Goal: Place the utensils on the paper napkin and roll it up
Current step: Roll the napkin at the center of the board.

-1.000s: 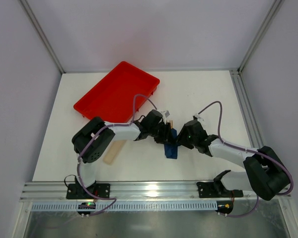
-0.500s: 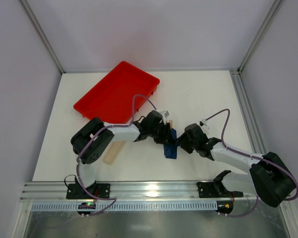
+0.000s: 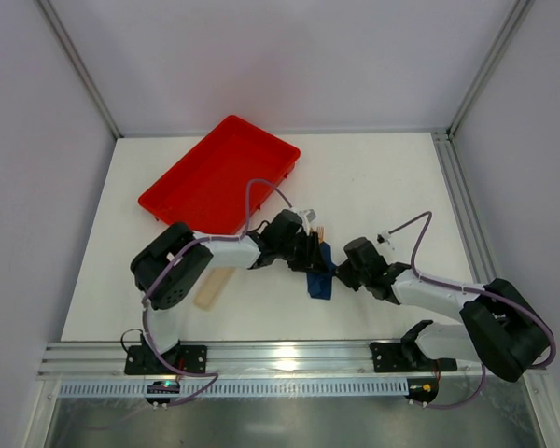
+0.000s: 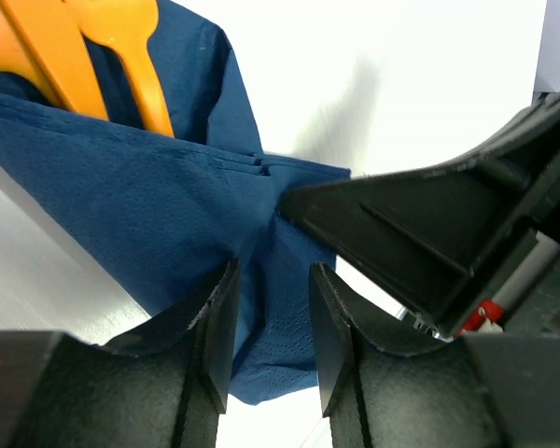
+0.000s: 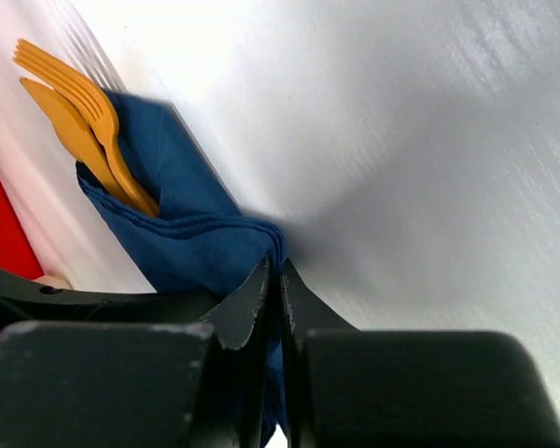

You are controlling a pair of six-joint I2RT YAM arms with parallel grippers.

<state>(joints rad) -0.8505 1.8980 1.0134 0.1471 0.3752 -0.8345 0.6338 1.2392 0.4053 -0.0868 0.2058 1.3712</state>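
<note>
Centrally on the white table [image 3: 383, 187], between the two arms, lies the thin dark navy-blue paper napkin [image 3: 319, 280], folded over into a loose, narrow bundle. The slim orange plastic utensils [image 5: 84, 112] are tucked inside it. Their heads, one of them a fork with short tines, stick out of its far end, lying close together and overlapping.

The right gripper [image 5: 273, 271] comes in from the right, its jaws pressed nearly together and pinching the napkin's layered folded edge; blue paper shows in the thin slit between them. The left gripper [image 4: 275, 273] reaches in from the left, low over the same bundle. Its jaws are spread apart with blue paper filling the gap and running on under the left finger; whether they press on the sheet I cannot tell. The tips of the two grippers almost meet.

Farther out, a red rectangular plastic tray [image 3: 219, 173] sits at the table's far left. A pale beige flat strip [image 3: 215, 285] lies near the left arm's base.
</note>
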